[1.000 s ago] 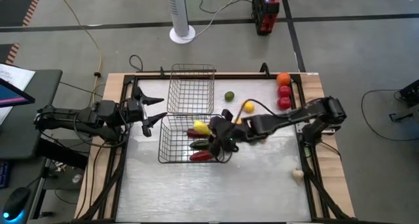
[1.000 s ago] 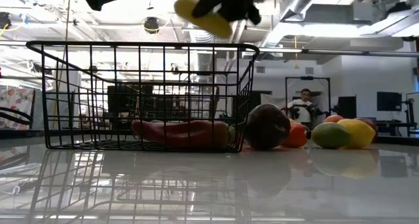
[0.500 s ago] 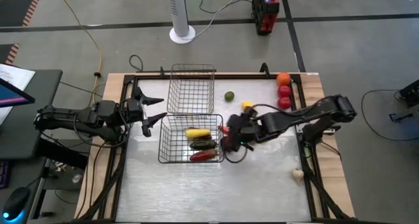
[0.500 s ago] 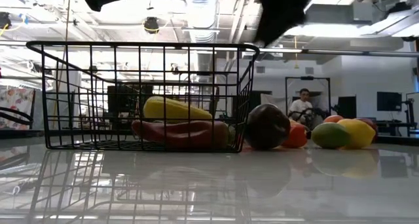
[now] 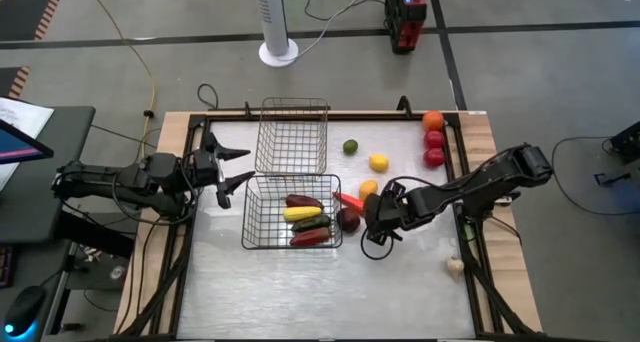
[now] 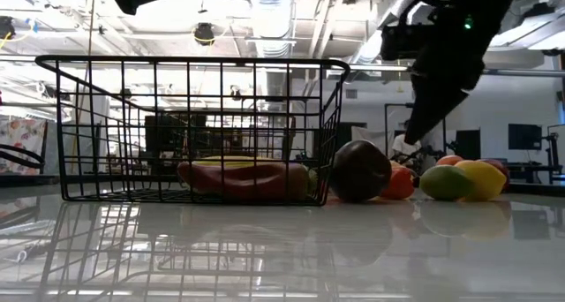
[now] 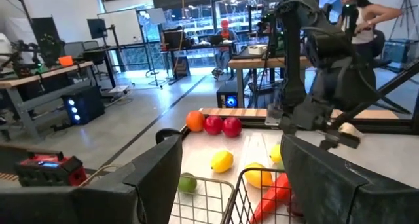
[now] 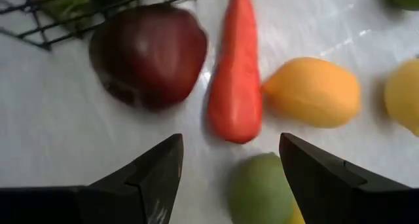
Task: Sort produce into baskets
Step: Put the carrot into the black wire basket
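Observation:
The darker, wider basket (image 5: 262,214) holds a yellow long piece (image 5: 303,213), a green one (image 5: 311,224) and two red ones (image 5: 308,238). The silvery basket (image 5: 293,132) stands behind it. My right gripper (image 5: 368,218) is open and empty, just right of the dark basket. In its wrist view (image 8: 230,140) it hangs over a dark purple round piece (image 8: 149,54), a long red piece (image 8: 237,86), an orange-yellow piece (image 8: 313,92) and a green piece (image 8: 260,191). My left gripper (image 5: 236,168) waits open at the baskets' left.
More produce lies on the table: a green round piece (image 5: 350,147), a yellow one (image 5: 378,163), and an orange one (image 5: 432,120) and two red ones (image 5: 434,140) at the far right corner. People show in the room beyond the table.
My right gripper has let go of the yellow long piece above the dark basket, and it has fallen in among the other long pieces. The gripper has then gone toward the table's right edge and down, to the loose produce beside the basket.

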Robot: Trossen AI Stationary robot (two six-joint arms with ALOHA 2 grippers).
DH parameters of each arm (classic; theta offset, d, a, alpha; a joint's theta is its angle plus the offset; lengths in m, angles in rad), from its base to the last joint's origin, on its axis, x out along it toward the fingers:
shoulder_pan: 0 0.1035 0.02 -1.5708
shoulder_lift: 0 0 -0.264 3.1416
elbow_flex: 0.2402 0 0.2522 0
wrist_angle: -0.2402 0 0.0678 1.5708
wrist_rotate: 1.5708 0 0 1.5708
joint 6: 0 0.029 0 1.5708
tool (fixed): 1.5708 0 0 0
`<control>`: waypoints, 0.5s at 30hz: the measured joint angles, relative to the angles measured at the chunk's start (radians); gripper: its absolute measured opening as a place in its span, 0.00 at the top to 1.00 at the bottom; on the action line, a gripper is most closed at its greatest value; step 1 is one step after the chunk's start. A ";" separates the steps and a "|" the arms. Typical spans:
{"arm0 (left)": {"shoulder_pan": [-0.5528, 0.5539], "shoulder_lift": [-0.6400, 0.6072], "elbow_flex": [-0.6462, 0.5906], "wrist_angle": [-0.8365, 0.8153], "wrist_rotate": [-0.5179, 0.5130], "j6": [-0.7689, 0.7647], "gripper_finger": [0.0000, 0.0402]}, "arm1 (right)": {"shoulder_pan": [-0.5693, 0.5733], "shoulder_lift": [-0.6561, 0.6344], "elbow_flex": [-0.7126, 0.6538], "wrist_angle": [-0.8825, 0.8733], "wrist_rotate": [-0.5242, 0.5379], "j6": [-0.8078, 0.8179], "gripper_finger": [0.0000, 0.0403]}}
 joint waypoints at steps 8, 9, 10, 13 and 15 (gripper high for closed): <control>0.000 0.000 0.000 -0.002 -0.002 0.002 0.38 | -0.023 0.000 -0.075 0.172 -0.003 -0.074 0.30; 0.000 0.000 0.000 -0.002 -0.002 0.002 0.38 | -0.024 0.000 -0.087 0.181 -0.003 -0.074 0.30; 0.000 0.000 0.000 -0.002 -0.002 0.002 0.38 | -0.026 0.000 -0.099 0.193 -0.003 -0.074 0.30; 0.000 0.000 0.000 -0.002 -0.003 0.002 0.38 | -0.031 0.000 -0.145 0.276 -0.001 -0.074 0.30; 0.000 0.000 0.000 -0.002 -0.003 0.002 0.38 | -0.030 0.000 -0.167 0.313 0.000 -0.074 0.30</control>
